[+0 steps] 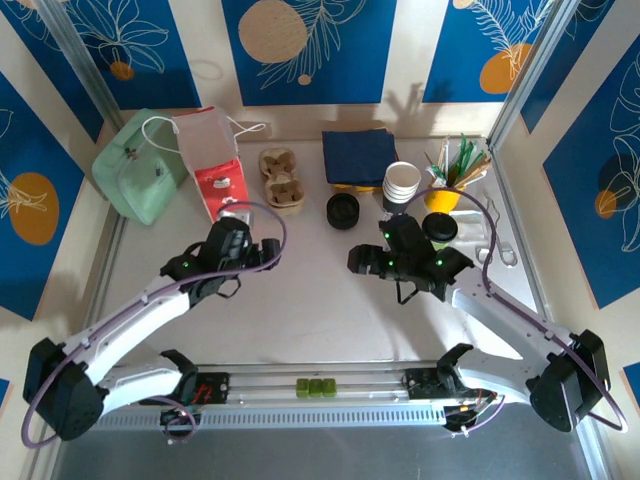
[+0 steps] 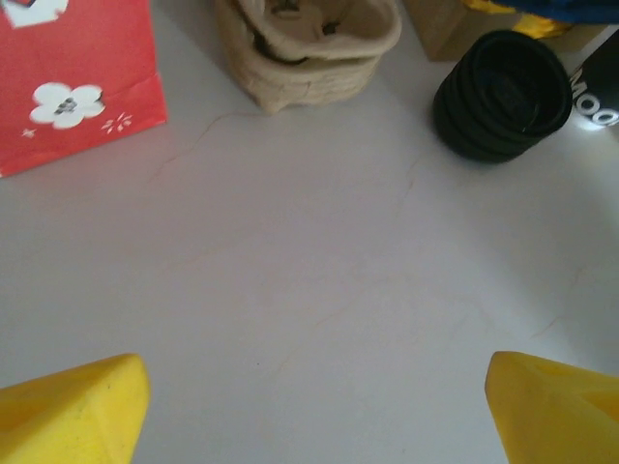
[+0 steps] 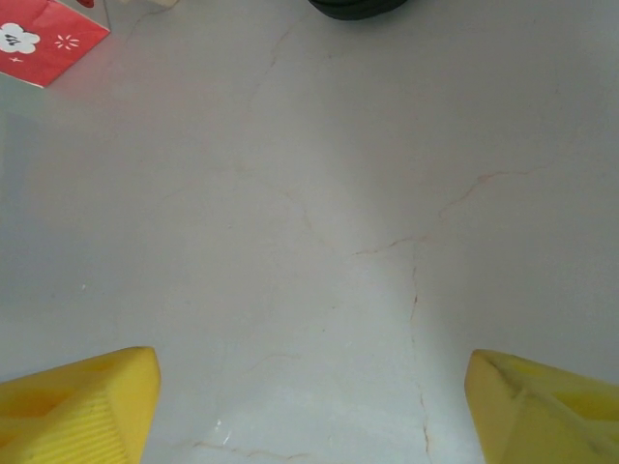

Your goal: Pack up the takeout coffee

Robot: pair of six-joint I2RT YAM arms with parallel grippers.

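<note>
The takeout coffee (image 1: 439, 229), a green cup under a round black lid, stands at the right of the table, just behind my right arm's wrist. My right gripper (image 1: 362, 262) points left over bare table, away from the cup. Its yellow fingers (image 3: 77, 406) are spread wide, so the right gripper (image 3: 311, 411) is open with nothing between them. My left gripper (image 1: 268, 250) hovers left of centre, near the red and white paper bag (image 1: 212, 160). The left gripper (image 2: 314, 416) is open too, with only tabletop between its yellow fingers (image 2: 556, 411).
Behind the grippers sit pulp cup carriers (image 1: 281, 178), a stack of loose black lids (image 1: 343, 210), white cups (image 1: 402, 183), navy napkins (image 1: 358, 155) and a yellow holder of utensils (image 1: 447, 190). A mint bag (image 1: 140, 175) lies far left. The left wrist view shows the bag (image 2: 77, 77), carriers (image 2: 309, 43) and lids (image 2: 503, 92).
</note>
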